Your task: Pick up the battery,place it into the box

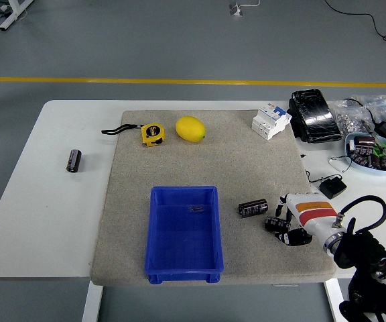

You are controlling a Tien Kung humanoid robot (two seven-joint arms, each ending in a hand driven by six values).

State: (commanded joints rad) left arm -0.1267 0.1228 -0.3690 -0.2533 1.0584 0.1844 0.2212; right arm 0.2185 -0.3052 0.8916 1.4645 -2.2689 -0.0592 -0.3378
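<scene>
A dark cylindrical battery (253,207) lies on its side on the beige mat, just right of the blue box (183,232). The box sits open-topped near the mat's front edge, with only a small label inside. My right hand (282,227) hovers low over the mat, a short way right of and below the battery, its black fingers curled around a second dark battery. It is not touching the battery by the box. A third dark battery (74,160) lies on the bare table at the far left.
A yellow tape measure (152,133) and a lemon (190,129) lie at the mat's back. A white circuit breaker (271,121), a black pouch (313,115), a bowl of parts (370,150) and a small black adapter (332,186) crowd the right side.
</scene>
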